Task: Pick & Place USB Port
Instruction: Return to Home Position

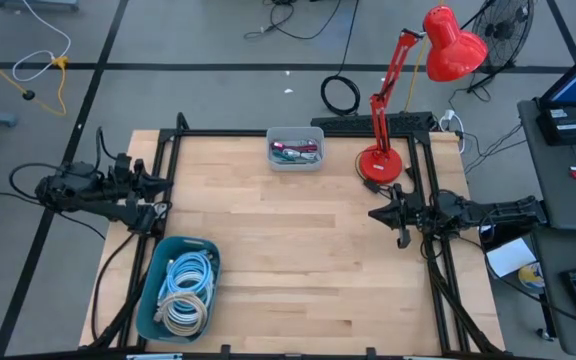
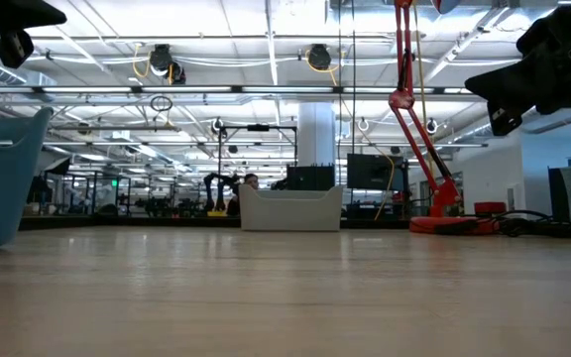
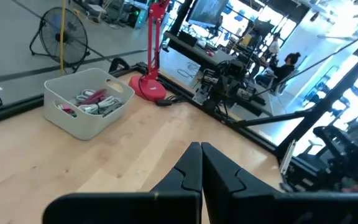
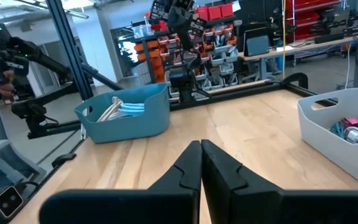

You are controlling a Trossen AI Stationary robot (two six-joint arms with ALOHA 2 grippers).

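At opposite edges of the table (image 1: 298, 250) from above, left gripper (image 1: 160, 208) and right gripper (image 1: 378, 214) sit, mixed cables (image 1: 296, 150) in the gray bin (image 1: 296, 166), pale cables (image 1: 188, 285) in the blue bin (image 1: 148, 290); low view, both hang clear of the table; wrist views, each finger pair clenched on nothing.

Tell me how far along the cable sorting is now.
Done: cables lie in the blue bin and the gray bin; none shows on the table. In hand: nothing; the left gripper and right gripper are shut and empty, at the table's sides. Left: probably only parking the arms.
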